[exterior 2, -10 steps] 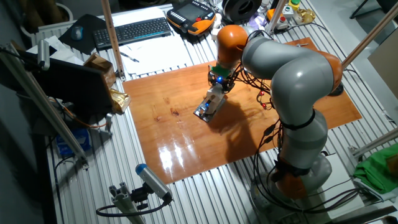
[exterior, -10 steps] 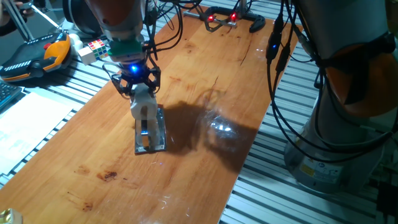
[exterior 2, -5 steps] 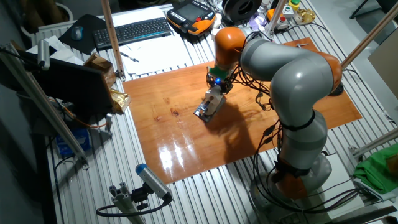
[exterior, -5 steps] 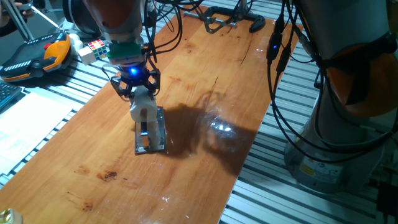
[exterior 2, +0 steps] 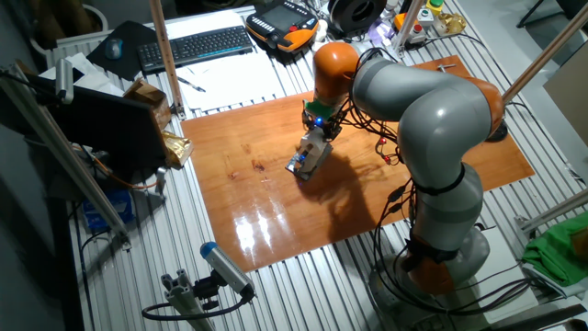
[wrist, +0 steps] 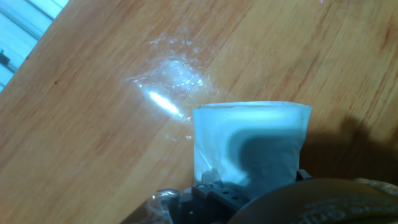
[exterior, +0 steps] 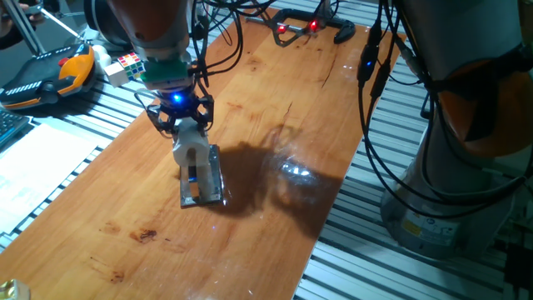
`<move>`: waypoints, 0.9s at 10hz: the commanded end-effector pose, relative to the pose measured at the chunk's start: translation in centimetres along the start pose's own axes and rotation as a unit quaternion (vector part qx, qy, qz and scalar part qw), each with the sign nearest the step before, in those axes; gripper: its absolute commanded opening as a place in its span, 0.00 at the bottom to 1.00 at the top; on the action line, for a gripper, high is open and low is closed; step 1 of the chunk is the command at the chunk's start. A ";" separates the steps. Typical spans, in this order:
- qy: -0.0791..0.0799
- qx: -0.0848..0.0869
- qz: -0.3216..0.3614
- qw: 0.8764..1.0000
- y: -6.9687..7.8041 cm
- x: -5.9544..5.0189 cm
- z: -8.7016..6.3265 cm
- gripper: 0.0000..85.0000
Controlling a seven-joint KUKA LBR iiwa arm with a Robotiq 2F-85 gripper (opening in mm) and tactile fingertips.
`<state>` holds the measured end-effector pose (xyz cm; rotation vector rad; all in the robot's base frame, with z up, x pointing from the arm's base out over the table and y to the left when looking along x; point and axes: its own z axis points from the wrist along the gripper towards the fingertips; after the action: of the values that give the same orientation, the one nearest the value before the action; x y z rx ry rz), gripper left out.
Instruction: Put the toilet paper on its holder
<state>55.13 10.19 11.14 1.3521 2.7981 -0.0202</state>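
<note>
Roll was sitting right over the holder, arm parked on top of it

The gripper [exterior: 186, 125] hung straight above the toilet paper [exterior: 193, 152], which stood upright on the holder [exterior: 213, 179], a grey plate lying flat on the wooden table [exterior: 275, 117]. Couldn't tell if the fingers were pinching the roll or just off it. Hand view showed the white roll [wrist: 249, 143] against the wood. 1 black clamp [exterior: 312, 27] sat at the far end.

arm bent low over the table, fingers [exterior: 191, 150] pointing down, closed
</note>
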 end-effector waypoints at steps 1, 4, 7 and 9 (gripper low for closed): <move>0.000 0.000 0.000 1.000 0.0 0.1 0.1 0.01; 0.002 -0.002 0.000 1.000 0.0 0.4 -0.1 0.01; 0.003 -0.002 0.002 1.000 -0.2 0.8 -0.1 0.01; 0.003 -0.002 0.002 1.000 -0.3 1.0 0.0 0.01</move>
<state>54.20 10.82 11.07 1.3594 2.7977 -0.0106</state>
